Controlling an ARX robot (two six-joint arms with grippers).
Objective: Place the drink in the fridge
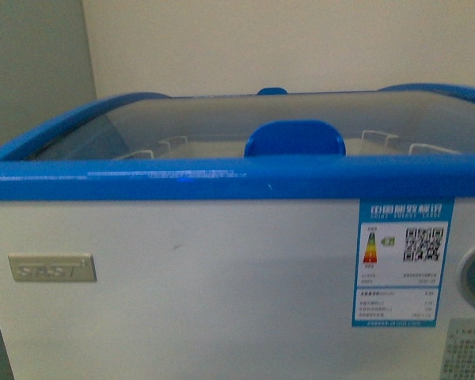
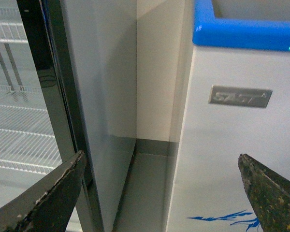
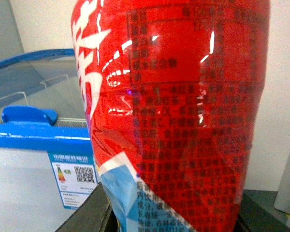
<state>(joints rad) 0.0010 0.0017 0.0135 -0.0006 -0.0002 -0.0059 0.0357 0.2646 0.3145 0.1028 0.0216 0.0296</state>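
1. Drink bottle, red-labelled with white characters, sits clamped in the right hand. It is outside the fridge, off its front right corner and about level with the blue rim.
2. At far left stands the grey upright cabinet, which plays no part here. The left hand hangs low between that cabinet and the fridge's left end, fingers spread and holding nothing.
3. Across the middle, the sliding glass lid appears to cover the whole opening, with its blue handle near the centre of the front edge. White wire baskets show through the glass.
4. Progress, as I judge it: the bottle is picked up and brought to the fridge. Sliding the lid open, lowering the bottle into a basket, letting go and closing are not yet done.
5. The bottle's long axis runs near vertical, roughly parallel to the fridge's front wall. Neither cap nor base shows, so I cannot tell which end is up.
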